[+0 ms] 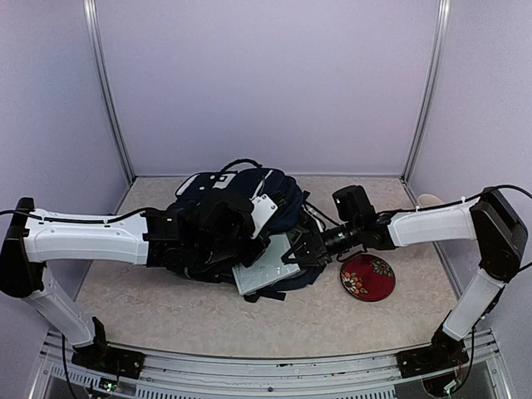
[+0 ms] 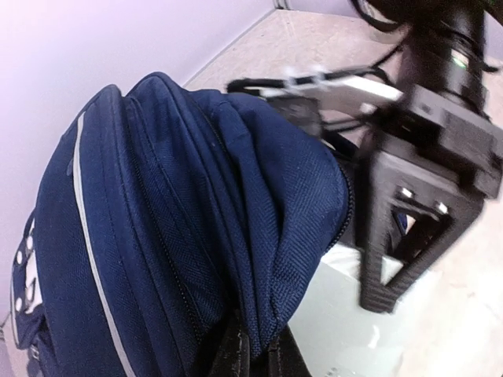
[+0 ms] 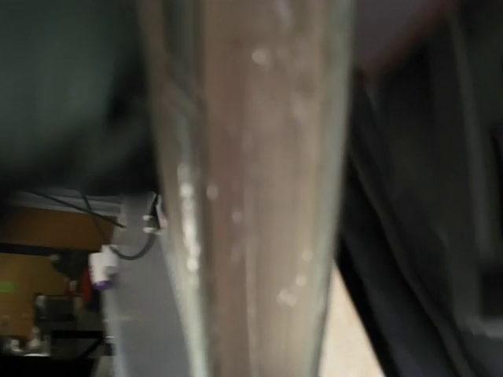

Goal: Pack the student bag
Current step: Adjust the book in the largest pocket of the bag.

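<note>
Left gripper pinching student bag at flap. Bag lies lengthwise left-right, mouth toward right gripper; we cannot tell its finger state.

Navy student bag w/ white stripe trim lies slumped at ctr of table, black strap at far side.

Red round floral-patterned disc lying flat on beige table, right side.
</note>
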You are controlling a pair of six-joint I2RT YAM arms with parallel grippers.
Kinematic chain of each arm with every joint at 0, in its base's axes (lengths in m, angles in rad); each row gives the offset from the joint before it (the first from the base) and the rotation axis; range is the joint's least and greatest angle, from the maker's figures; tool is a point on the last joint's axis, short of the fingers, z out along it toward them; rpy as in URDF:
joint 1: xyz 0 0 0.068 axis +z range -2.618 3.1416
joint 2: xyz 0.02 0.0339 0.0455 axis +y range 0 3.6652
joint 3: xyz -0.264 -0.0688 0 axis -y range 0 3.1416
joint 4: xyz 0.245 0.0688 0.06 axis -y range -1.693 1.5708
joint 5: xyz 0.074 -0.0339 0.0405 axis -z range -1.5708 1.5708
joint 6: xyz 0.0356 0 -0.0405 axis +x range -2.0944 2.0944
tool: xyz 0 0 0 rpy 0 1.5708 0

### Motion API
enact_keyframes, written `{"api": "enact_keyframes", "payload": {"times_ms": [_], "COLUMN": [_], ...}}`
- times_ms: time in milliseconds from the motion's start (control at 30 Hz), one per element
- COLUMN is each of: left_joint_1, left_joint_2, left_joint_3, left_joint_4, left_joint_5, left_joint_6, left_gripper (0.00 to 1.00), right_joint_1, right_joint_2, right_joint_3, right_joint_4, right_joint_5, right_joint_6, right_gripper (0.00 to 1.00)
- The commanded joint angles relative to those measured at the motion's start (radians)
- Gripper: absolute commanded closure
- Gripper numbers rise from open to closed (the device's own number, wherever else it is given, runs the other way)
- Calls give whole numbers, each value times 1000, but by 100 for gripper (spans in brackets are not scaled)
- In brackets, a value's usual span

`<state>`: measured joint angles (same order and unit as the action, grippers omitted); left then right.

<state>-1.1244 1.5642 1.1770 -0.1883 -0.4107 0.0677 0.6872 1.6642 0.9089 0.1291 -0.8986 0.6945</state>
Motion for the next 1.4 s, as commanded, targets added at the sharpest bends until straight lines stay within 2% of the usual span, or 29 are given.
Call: {"api": "enact_keyframes", "payload": {"times_ms": [0, 233, 400, 567, 667, 733, 867, 1000, 1067, 1233, 1367], "left_joint_1": [-130, -190, -190, -190, -190, -185, -98, -19, 1, 19, 22], "left_joint_2": [-80, -215, -238, -216, -206, -201, -164, -149, -152, -143, -132], "left_joint_3": [-6, -56, -64, -62, -66, -69, -47, -45, -54, -49, -43], "left_joint_4": [-10, 65, 85, 91, 104, 117, 89, 82, 92, 104, 104], "left_joint_5": [-69, 40, 96, 132, 128, 93, 60, 69, 79, 87, 78], "left_joint_6": [122, 171, 173, 166, 160, 147, 48, -32, -44, -53, -53], "left_gripper": [100, 100, 100, 100, 100, 100, 100, 100, 100, 100, 100], "right_joint_1": [-69, -131, -137, -138, -138, -138, -138, -138, -138, -127, -70], "right_joint_2": [-51, -15, 23, 60, 74, 83, 104, 51, 5, -155, -261], "right_joint_3": [165, 296, 332, 330, 330, 323, 328, 275, 257, 163, 50], "right_joint_4": [-60, -65, 67, 274, 321, 310, 190, 111, 37, -7, 0], "right_joint_5": [-69, -71, 19, 101, 182, 232, 263, 279, 306, 309, 369], "right_joint_6": [29, 110, 238, 415, 461, 454, 350, 245, 177, 87, 86], "right_gripper": [100, 100, 100, 100, 99, 81, 65, 52, 48, 38, 37]}}
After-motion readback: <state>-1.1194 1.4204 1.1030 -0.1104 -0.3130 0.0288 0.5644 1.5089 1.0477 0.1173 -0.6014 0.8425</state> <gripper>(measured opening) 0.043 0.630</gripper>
